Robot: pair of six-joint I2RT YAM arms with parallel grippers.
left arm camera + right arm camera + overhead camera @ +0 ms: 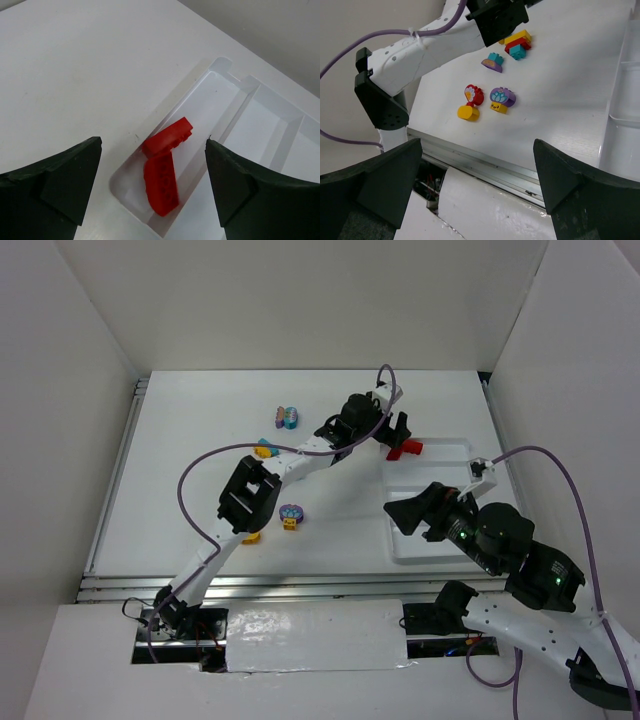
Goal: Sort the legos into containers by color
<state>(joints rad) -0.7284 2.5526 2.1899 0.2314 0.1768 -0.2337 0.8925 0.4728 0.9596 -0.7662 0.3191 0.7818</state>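
Item 1, loose legos on the matte white table, all left of the tray. Nearest the front rail lies a red flower-shaped piece on a yellow round stub. Just beside it is a purple printed dome on a yellow face brick. Farther back sit a yellow-and-teal piece and a striped cluster of teal, purple and yellow. All are glossy moulded plastic. The pairs lie well apart from each other.

Item 2, left gripper. It is reached out over the far corner of the tray. The jaws stand wide apart and hold nothing. The fingers are dark, matte and wedge-shaped.

Item 3, two red bricks. They lie directly below that gripper, in the outermost compartment by its rounded end corner. They touch, and the studded one is tilted across the end of the other. The surface is bright and shiny.

Item 4, tray. It is thin smooth white plastic, shallow, with low straight dividers forming long parallel compartments. No bricks show in the other compartments that are in view.

Item 5, right gripper. It hangs over the near left edge of the tray, pointing towards the loose pieces. The jaws are spread wide with nothing between them.
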